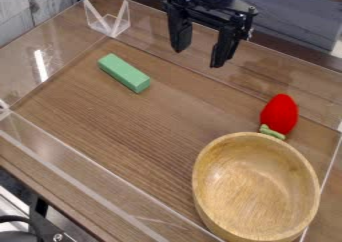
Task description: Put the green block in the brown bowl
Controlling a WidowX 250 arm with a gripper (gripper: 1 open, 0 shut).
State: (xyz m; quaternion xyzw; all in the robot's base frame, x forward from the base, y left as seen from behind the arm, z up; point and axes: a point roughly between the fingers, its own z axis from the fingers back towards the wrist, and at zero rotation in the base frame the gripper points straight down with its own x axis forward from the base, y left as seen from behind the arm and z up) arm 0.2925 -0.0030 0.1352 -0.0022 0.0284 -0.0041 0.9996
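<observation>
The green block [123, 73], a flat mid-green bar, lies on the wooden table at the upper left, angled diagonally. The brown bowl [254, 191], large, round and light wood with a thick rim, sits at the lower right and holds nothing. My gripper [201, 50] hangs pointing down at the top centre, right of the block and well above and left of the bowl. Its two black fingers stand apart with nothing between them.
A red strawberry-shaped toy [278, 113] rests just beyond the bowl's far rim. Clear acrylic walls [80, 176] border the table, with a clear folded stand [107, 21] at the back left.
</observation>
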